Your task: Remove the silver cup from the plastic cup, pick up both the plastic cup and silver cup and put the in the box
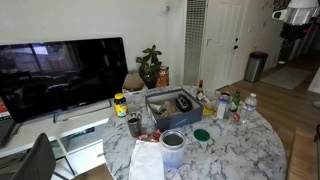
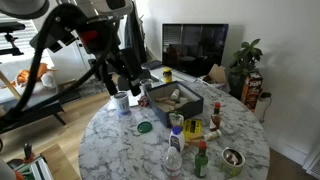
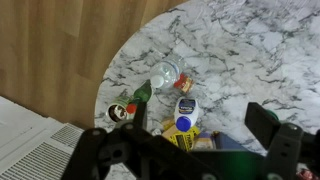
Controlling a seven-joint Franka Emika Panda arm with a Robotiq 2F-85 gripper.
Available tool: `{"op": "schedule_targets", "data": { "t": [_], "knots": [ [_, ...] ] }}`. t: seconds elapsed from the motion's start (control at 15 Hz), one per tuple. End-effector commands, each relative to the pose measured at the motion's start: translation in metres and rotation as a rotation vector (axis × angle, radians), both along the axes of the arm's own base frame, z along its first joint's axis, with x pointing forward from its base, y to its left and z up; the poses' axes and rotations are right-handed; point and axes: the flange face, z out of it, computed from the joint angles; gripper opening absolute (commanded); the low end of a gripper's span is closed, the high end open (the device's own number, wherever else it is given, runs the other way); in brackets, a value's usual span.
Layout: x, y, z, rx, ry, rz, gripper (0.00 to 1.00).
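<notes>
Gripper [image 2: 127, 82] is hanging high above the table [image 2: 105, 145] and touching nothing. In an exterior view only part of the arm [image 1: 293, 14] is showing, at the top corner, well apart from the cups.

In the wrist view the fingers [image 3: 268, 130] are standing wide apart with nothing between them. The camera is looking straight down past them at the marble edge and the wood floor beyond. A white bottle [image 3: 183, 122], a green bottle [image 3: 140, 95] and a clear container [image 3: 165, 75] are standing close together below.

The silver cup [image 1: 172, 137] is sitting inside the plastic cup [image 1: 172, 151]. The pair is standing upright on the marble, outside the box [image 1: 168, 119] and just beside one of its long walls. The cups are also showing in an exterior view [image 2: 121, 101], beside a long wall of the box [image 2: 168, 110]. There the gripper is overlapping them in the picture only, not in height. At this size the line between steel rim and plastic wall is hard to make out.

The box is sitting near mid-table and holding a few items I cannot identify. A green lid [image 1: 203, 135] is lying flat near the nested cups. A small dark cup [image 1: 134, 126] is standing apart from them, off another corner of the box.
</notes>
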Motion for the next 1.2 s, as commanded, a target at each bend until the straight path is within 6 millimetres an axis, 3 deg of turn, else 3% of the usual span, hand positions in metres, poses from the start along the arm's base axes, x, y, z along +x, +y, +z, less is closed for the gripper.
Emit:
{"op": "schedule_targets", "data": {
  "t": [0.0, 0.33, 0.4, 0.67, 1.07, 1.13],
  "knots": [
    [0.000, 0.000, 0.001, 0.000, 0.001, 0.000, 1.00],
    [0.000, 0.000, 0.001, 0.000, 0.001, 0.000, 1.00],
    [0.006, 0.019, -0.003, 0.013, 0.007, 0.043, 1.00],
    [0.018, 0.129, -0.019, 0.097, 0.048, 0.270, 1.00],
    [0.017, 0.301, -0.045, 0.178, 0.119, 0.610, 1.00],
    [0.010, 0.259, -0.032, 0.148, 0.088, 0.547, 1.00]
  ]
}}
